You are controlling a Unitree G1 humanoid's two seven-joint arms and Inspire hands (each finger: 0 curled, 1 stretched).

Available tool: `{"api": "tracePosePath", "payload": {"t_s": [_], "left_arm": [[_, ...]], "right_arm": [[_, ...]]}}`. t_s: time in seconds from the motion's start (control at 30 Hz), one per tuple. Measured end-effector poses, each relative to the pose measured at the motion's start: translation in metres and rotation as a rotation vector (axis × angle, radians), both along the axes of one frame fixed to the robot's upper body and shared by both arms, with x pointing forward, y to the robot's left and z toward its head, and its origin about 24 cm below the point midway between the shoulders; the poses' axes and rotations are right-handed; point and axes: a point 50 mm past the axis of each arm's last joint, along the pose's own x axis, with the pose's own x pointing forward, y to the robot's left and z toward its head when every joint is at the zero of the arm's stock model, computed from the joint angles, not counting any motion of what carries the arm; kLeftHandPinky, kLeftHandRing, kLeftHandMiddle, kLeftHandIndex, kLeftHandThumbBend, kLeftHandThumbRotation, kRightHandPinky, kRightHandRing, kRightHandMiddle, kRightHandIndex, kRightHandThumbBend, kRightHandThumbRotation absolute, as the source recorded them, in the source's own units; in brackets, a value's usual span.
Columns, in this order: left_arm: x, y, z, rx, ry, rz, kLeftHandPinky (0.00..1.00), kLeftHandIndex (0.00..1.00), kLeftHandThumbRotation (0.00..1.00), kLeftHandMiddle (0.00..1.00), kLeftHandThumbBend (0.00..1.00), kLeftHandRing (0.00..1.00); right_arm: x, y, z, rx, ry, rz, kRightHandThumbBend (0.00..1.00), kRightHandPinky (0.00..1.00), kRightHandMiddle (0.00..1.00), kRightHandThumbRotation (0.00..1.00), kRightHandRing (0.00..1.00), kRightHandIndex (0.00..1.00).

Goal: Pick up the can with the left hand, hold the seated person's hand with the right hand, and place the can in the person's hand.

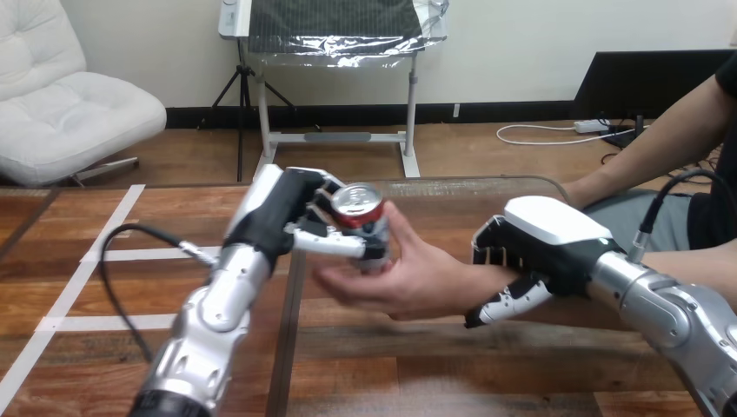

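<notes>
**Item:** drink can, red body with a silver top, standing upright with the top facing up.

**Location:** the can is sitting above the middle of the wooden table, clear of the tabletop. Its base is meeting the fingers of the person's hand. Whether its weight is already resting there cannot be told.

**Left hand**: it is reaching in from the view's left and wrapping its fingers round the can's body. The silver rim is showing above them.

**Right hand**: it is clasping the person's wrist, with fingers lying over it and the thumb tucking under. The person's palm is facing sideways, with thumb and fingers round the can's side.

**Handling (judged):**
- The thin metal wall is likely stiff from top to bottom but easy to dent under a hard sideways squeeze.
- The smooth painted skin is probably slippery against hard fingers.
- Weight is uncertain, since full or empty cannot be told.
- The best hold is round the mid-body with even, moderate pressure, leaving the base free to settle into the person's hand.
- The fingers should open only once the base is held in the person's hand. Otherwise the can may tip off the person's fingertips.

**Also present:** white tape lines and a black cable on the table's left part.
</notes>
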Motion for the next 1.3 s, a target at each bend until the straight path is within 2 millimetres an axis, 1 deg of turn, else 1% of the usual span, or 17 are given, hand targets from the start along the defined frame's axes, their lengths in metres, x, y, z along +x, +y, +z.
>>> {"api": "tracePosePath", "payload": {"t_s": [0.4,0.77,1.07,1.3], "left_arm": [[0.005,-0.009,-0.001,-0.010,0.001,-0.002,0.26,0.42,0.00,0.38,0.70,0.32],[0.005,-0.016,-0.006,-0.022,0.013,-0.012,0.25,0.42,0.00,0.37,0.70,0.31],[0.006,-0.020,-0.009,-0.028,0.025,-0.015,0.24,0.43,0.00,0.37,0.70,0.29],[0.006,-0.023,-0.010,-0.034,0.028,-0.022,0.25,0.42,0.00,0.37,0.69,0.30]], "right_arm": [[0.002,0.003,0.004,0.004,-0.010,-0.006,0.67,0.31,0.40,0.29,0.36,0.42],[0.002,0.002,0.005,0.006,0.004,-0.017,0.66,0.32,0.41,0.31,0.36,0.44],[0.002,0.000,0.005,0.003,0.018,-0.030,0.67,0.30,0.39,0.30,0.34,0.43],[0.002,-0.002,0.005,0.000,0.020,-0.036,0.67,0.30,0.39,0.31,0.34,0.42]]}}
